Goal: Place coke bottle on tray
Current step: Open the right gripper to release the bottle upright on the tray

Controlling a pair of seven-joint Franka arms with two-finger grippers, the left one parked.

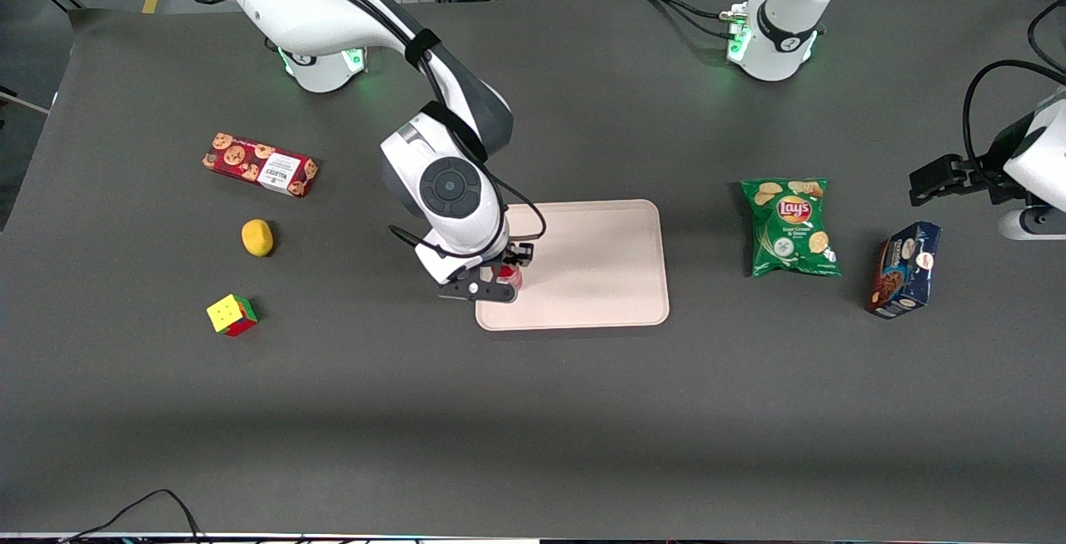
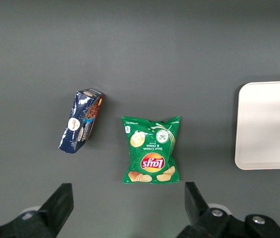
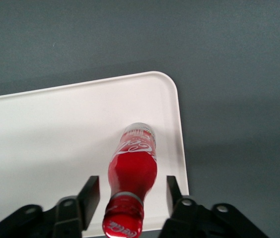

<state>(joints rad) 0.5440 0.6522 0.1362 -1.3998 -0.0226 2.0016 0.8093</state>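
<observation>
The coke bottle (image 1: pixel 510 278) (image 3: pixel 132 166) stands upright on the pale tray (image 1: pixel 600 261) (image 3: pixel 55 134), close to the tray's corner toward the working arm's end and nearest the front camera. My right gripper (image 1: pixel 505 274) (image 3: pixel 131 187) hangs over that corner, open. One finger stands on each side of the bottle's neck, and a gap shows between each finger and the bottle. Its red cap points up at the wrist camera. An edge of the tray (image 2: pixel 269 124) also shows in the left wrist view.
Toward the working arm's end lie a red cookie box (image 1: pixel 260 165), a yellow lemon (image 1: pixel 257 237) and a puzzle cube (image 1: pixel 231 315). Toward the parked arm's end lie a green Lay's bag (image 1: pixel 789 227) (image 2: pixel 151 149) and a blue cookie box (image 1: pixel 905 269) (image 2: pixel 82 120).
</observation>
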